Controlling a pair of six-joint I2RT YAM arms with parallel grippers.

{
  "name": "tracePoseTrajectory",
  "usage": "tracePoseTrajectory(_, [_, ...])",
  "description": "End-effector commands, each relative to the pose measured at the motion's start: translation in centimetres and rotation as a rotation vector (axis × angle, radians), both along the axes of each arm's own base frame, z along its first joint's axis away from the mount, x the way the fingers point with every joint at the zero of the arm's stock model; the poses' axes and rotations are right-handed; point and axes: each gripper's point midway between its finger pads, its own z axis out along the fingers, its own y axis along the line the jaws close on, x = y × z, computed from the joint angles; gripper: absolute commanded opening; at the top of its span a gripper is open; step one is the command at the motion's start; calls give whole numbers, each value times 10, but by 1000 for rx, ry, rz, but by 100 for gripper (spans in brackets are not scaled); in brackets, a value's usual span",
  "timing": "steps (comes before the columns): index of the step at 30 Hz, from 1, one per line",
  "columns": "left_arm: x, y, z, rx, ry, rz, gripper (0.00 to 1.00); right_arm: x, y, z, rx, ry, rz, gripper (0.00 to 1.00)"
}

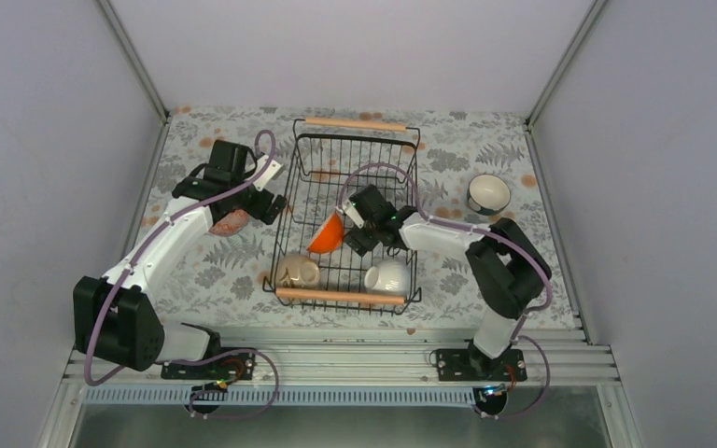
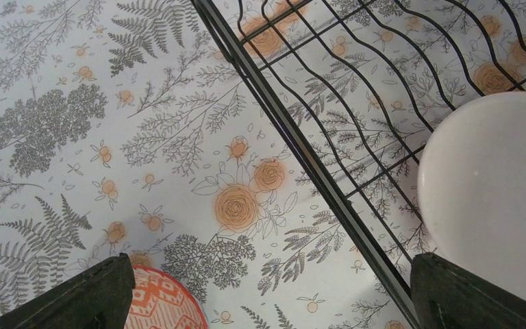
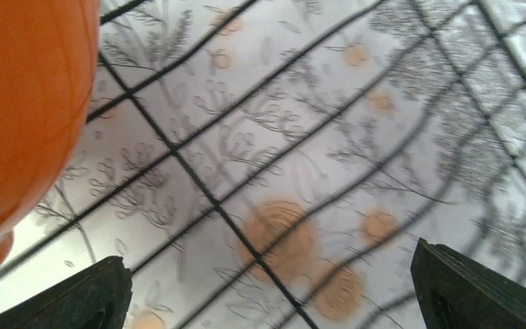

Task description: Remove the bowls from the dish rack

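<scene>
- the dish rack (image 1: 341,296) has the orange bowl (image 1: 327,235) around its middle, with the beige bowl (image 1: 297,272) and white bowl (image 1: 388,277) by its near handle
- the teal bowl (image 1: 488,193) sits outside, right of the rack, and the patterned bowl (image 1: 231,222) is just left of it
- left gripper (image 2: 274,291): fingers wide apart, empty, over the rack's left edge
- right gripper (image 3: 267,291): also wide apart, empty, inside the rack just beside the orange bowl

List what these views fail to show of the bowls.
- Patterned bowl: top view, mostly under the left arm; left wrist view, cut by the bottom edge.
- Orange bowl: right wrist view, cut by the left edge.
- Dish rack wires: blurred there.
</scene>
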Motion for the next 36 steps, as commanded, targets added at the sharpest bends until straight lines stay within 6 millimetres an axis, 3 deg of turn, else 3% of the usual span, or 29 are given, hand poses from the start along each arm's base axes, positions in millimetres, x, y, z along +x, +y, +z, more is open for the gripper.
tracePoseTrajectory(1, [0,0,5,-10,-13,-4,100,18,-30,39,-96,-135,-91,100])
tracePoseTrajectory(8, [-1,-1,5,-11,-14,-7,100,37,-29,92,-119,-221,-96,100])
tracePoseTrajectory(14, [0,-1,6,-12,-15,-8,100,38,-5,126,-70,-146,-28,100])
tracePoseTrajectory(22, [-3,-2,9,-20,-21,-14,100,26,35,107,-39,115,75,97])
tracePoseTrajectory(31, [-5,-2,14,-29,-32,-17,100,8,25,65,-141,261,110,92])
tracePoseTrajectory(36, [-5,-3,15,-30,-34,-19,100,0,24,45,-157,313,121,82])
